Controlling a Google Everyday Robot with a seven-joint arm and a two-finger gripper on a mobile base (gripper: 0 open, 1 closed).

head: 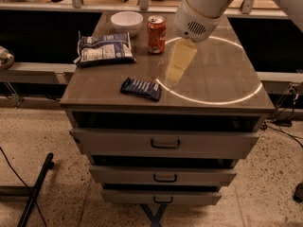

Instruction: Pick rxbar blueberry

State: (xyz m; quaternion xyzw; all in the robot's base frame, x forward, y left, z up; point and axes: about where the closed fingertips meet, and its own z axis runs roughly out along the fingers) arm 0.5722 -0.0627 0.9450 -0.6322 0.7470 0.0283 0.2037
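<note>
Flat dark-blue rectangular rxbar blueberry point(141, 88) lying by the near edge of the smooth brown counter point(102, 86), the pale tapered tool point(173, 78) hovering just right of it, whether spread or pressed together cannot be told

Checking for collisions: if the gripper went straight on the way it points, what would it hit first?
Probably the tabletop just beside the rxbar blueberry; the gripper hangs above that spot, though depth is unclear.

Dark blue rxbar blueberry point(141, 89) (white lettering) flat near the tabletop point(106, 86) front edge, claw point(174, 74) just beside it.
</note>
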